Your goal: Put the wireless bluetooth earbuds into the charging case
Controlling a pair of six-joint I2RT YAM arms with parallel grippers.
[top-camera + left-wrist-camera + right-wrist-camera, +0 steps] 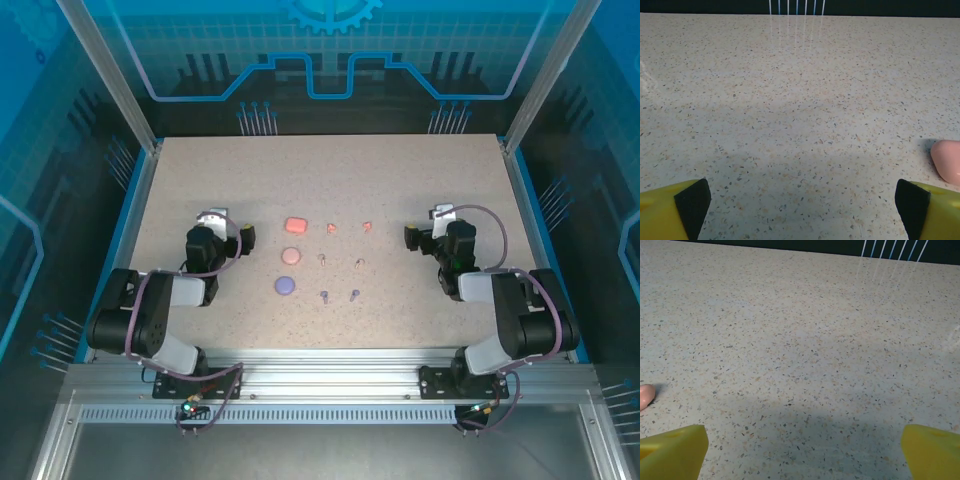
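Left tool [800,202] and right tool [802,447] gape released and empty, well to either side of the pale pink case [291,256]. Six earbuds [322,259] lie just right of it. Best approach one bud, centring its stem between the fingers before pinching.

Left arm [150,318], right arm [515,318]: black joints, rounded silver-grey shells. Grey-purple cables [241,240] loop along each. White block [212,215] at wrist. Left gripper [802,205]: yellow fingers [660,212], black pads [912,205]. Right gripper [802,450]: yellow fingers [675,450].
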